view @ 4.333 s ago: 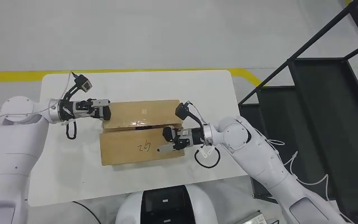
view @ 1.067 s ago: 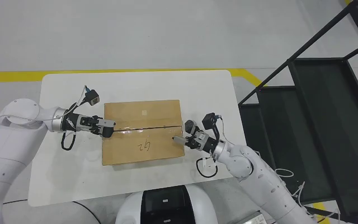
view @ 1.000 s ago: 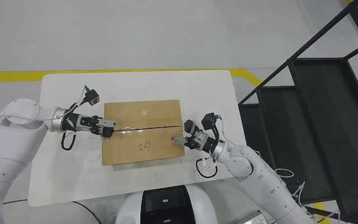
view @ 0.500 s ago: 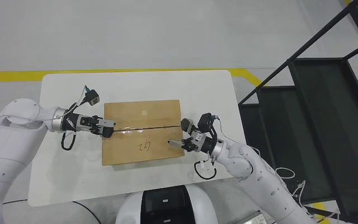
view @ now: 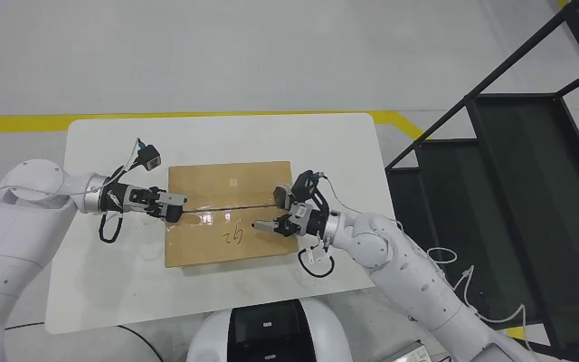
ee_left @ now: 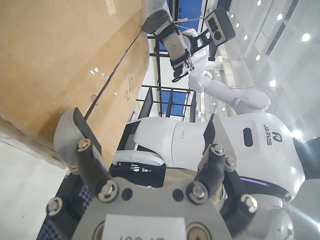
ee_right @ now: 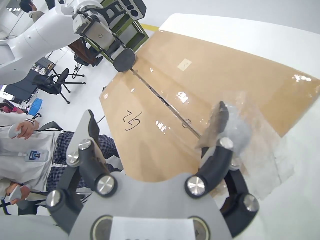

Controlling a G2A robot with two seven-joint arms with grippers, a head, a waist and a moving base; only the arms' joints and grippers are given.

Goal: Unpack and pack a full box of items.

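Observation:
A closed cardboard box (view: pixel 226 185) lies in the middle of the white table (view: pixel 226 136), its two top flaps meeting along a taped seam (view: pixel 217 208). At the seam's left end my left gripper (view: pixel 176 206) stands open, one finger (ee_left: pixel 75 123) against the box's edge (ee_left: pixel 62 38). My right gripper (view: pixel 273 213) hovers open over the box's right end, straddling the seam (ee_right: pixel 160 98). Crumpled clear tape (ee_right: pixel 250 131) clings around one of its fingertips (ee_right: pixel 221 112) and trails off the box's end. Each wrist view shows the other gripper at the seam's far end (ee_left: pixel 157 21) (ee_right: pixel 123 59).
Bare table runs all round the box, widest on the left (view: pixel 109 271). A dark metal shelving rack stands off the table's right side. A yellow floor line (view: pixel 271 115) passes behind the table.
My right gripper has moved left from beyond the box's right end to above its top near the seam. The left arm and the box have stayed where they were.

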